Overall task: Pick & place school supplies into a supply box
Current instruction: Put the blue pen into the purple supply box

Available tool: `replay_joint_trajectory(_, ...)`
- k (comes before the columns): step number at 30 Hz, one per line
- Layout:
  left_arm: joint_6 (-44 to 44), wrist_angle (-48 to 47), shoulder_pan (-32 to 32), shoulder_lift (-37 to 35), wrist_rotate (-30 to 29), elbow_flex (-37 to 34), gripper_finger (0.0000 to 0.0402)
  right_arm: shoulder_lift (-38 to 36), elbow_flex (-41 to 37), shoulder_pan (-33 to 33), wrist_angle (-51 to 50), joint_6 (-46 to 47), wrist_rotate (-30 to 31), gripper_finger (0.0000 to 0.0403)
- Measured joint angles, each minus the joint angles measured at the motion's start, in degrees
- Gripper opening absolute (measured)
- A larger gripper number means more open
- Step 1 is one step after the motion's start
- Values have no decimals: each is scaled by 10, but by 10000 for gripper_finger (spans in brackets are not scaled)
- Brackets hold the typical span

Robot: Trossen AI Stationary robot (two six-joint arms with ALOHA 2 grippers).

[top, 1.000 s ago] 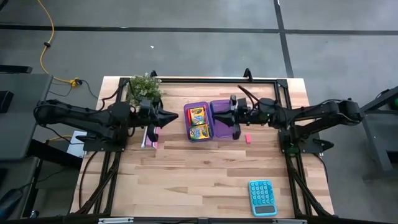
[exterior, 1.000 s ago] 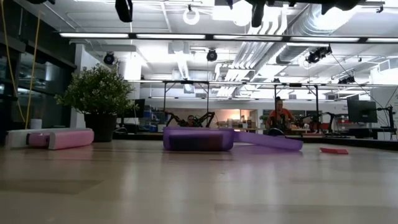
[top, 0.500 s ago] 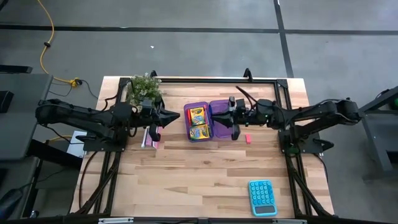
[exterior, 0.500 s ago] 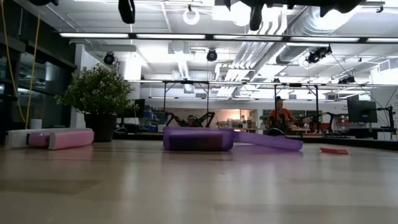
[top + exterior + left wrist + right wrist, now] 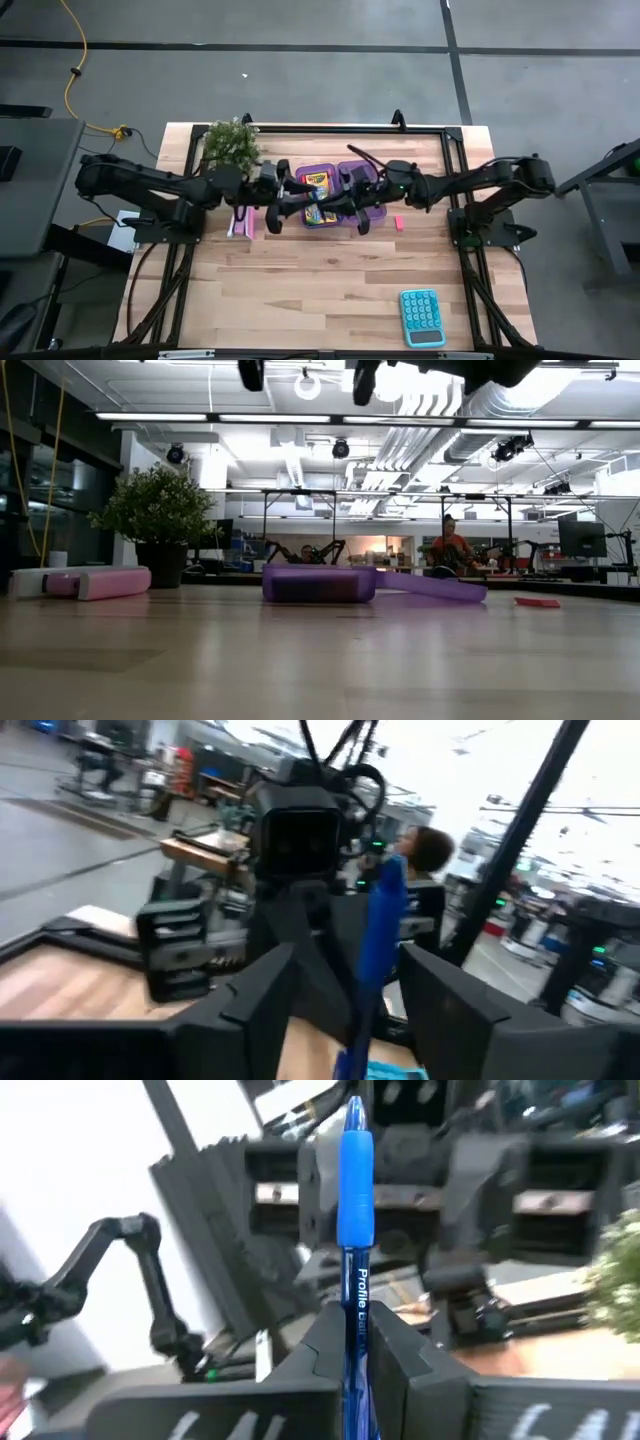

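The purple supply box (image 5: 352, 172) lies open at the table's far middle, and shows in the low view (image 5: 318, 583). Two crayon boxes (image 5: 318, 184) sit in its left half. My right gripper (image 5: 350, 203) is above the box, shut on a blue pen (image 5: 357, 1230). My left gripper (image 5: 292, 196) faces it, open. In the left wrist view the pen (image 5: 380, 940) stands in the gap between the left fingers (image 5: 265, 995); I cannot tell whether they touch it. A pink eraser (image 5: 398, 222) lies on the table to the right of the box. My right gripper pinches the blue pen's barrel at its printed part (image 5: 359, 1305) between its two fingers (image 5: 325, 1345). The pen lies along the fingers and sticks out past them toward my left arm. It is lifted clear, high above the supply box.
A pink-and-white booklet (image 5: 243, 222) lies to the left of the box, and a potted plant (image 5: 232, 142) stands at the far left. A teal calculator (image 5: 421, 317) lies near the front right. A person shows in the room behind (image 5: 452, 545).
Both grippers have come together above the supply box. My left gripper has gone toward the table's right edge and my right gripper toward the left edge. They now face each other closely.
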Motion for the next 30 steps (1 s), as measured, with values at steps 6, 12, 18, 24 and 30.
replay_joint_trajectory(6,-1,2,-1,7,72,15,190,3,19,0,-6,-13,-10,0)
replay_joint_trajectory(12,4,16,-1,7,71,15,187,2,19,0,-7,-5,-10,0)
replay_joint_trajectory(18,19,21,-1,20,64,15,160,13,19,1,-11,9,-11,0)
replay_joint_trajectory(24,24,22,-1,24,64,15,114,13,19,1,-9,10,-11,0)
replay_joint_trajectory(30,25,21,0,23,64,14,41,13,19,2,-8,4,-14,0)
